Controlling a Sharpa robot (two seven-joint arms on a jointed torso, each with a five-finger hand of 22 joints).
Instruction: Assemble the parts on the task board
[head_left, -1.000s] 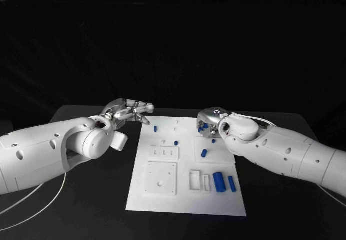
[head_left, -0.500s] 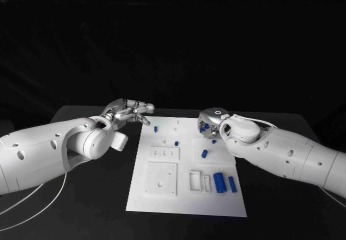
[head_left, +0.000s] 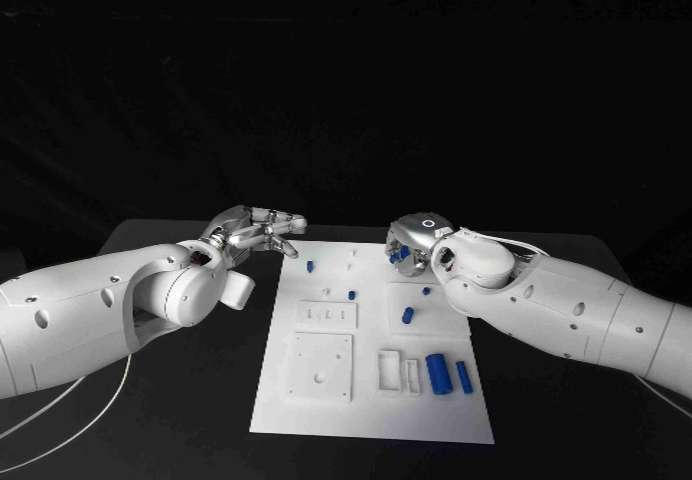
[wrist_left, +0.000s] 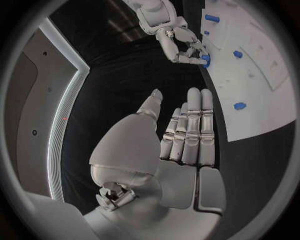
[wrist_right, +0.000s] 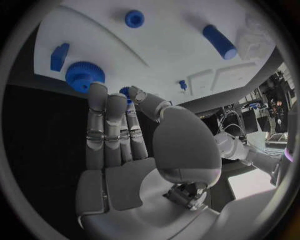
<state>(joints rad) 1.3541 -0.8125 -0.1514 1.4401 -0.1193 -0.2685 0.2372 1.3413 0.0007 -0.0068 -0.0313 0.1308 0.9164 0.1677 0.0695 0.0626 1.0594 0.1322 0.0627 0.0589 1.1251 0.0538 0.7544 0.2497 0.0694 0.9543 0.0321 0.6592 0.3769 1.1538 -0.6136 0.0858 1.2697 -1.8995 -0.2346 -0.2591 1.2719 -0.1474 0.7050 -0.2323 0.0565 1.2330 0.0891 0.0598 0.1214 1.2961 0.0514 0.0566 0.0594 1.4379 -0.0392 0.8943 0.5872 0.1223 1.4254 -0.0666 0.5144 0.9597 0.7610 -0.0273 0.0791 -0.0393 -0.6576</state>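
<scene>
Pickup seems in hand: right hand (head_left: 408, 248) pinches a small blue part (wrist_right: 127, 92) above the task board (head_left: 369, 400) at centre frame. Left hand (head_left: 260, 232), open, hovers upper left. Next comes careful seating.

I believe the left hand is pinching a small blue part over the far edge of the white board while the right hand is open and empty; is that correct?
Not quite: the hands are swapped. The right hand pinches the small blue part over the far edge of the white board, as the right wrist view shows. The left hand is open and empty.
</scene>
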